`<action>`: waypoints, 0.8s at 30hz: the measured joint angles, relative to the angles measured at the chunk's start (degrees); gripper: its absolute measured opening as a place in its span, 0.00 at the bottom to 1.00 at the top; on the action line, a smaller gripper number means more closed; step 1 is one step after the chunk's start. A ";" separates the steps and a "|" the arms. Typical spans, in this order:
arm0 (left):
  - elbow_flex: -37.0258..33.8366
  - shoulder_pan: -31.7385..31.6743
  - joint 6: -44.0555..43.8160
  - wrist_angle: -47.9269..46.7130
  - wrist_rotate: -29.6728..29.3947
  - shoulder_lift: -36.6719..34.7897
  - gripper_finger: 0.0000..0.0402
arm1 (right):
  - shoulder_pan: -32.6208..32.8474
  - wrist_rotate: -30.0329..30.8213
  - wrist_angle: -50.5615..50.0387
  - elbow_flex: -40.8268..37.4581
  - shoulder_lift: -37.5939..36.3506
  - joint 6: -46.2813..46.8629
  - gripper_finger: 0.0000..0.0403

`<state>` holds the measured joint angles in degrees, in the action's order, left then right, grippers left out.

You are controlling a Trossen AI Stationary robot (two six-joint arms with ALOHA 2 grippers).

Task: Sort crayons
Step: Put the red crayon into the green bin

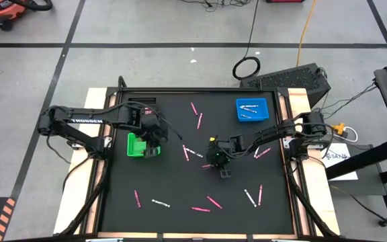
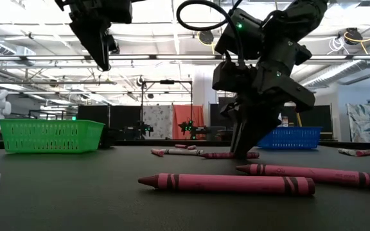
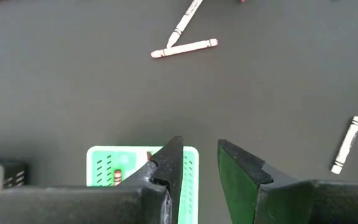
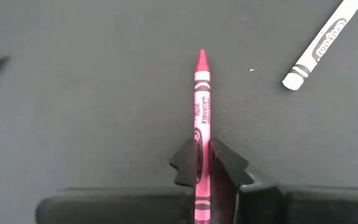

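Pink and white crayons lie scattered on the black mat [image 1: 173,181]. My right gripper [image 4: 201,163] is at the mat's middle [image 1: 211,159], fingertips down at the mat [image 2: 241,153], shut on a pink crayon [image 4: 201,99]. My left gripper [image 3: 199,155] hangs open above the green tray [image 1: 137,145], which holds pink crayons [image 3: 117,177]. White crayons [image 1: 249,107] lie in the blue tray [image 1: 262,114] at the far right. My right gripper pinches the pink crayon's two long sides [image 4: 201,146] between its two fingertips, behind the label's middle. The fingers slant down from the table's right side and lie along the crayon. Its point [image 4: 201,59] faces away from the gripper, and it lies on the mat.
A pink and a white crayon [image 3: 184,48] lie just left of my right gripper, another white one [image 4: 322,46] beside it. More crayons [image 1: 207,205] lie along the near edge, two pink ones [image 1: 197,114] at the far middle.
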<state>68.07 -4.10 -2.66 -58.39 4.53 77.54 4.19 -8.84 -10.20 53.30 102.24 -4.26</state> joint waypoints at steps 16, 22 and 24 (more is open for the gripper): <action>-0.04 0.11 0.14 4.88 -1.74 0.03 0.24 | 0.04 -0.51 -1.96 -0.28 -2.44 2.27 0.01; -2.96 0.17 0.37 10.65 -1.74 0.07 0.24 | 0.11 -0.63 -1.80 -0.36 -9.64 4.66 0.01; -4.72 0.38 0.39 14.11 -1.76 0.07 0.24 | 0.07 -0.21 -1.58 -0.33 -11.76 5.26 0.01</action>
<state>63.36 -3.72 -2.26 -44.28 2.76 77.60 4.25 -9.05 -11.79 52.97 90.48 1.00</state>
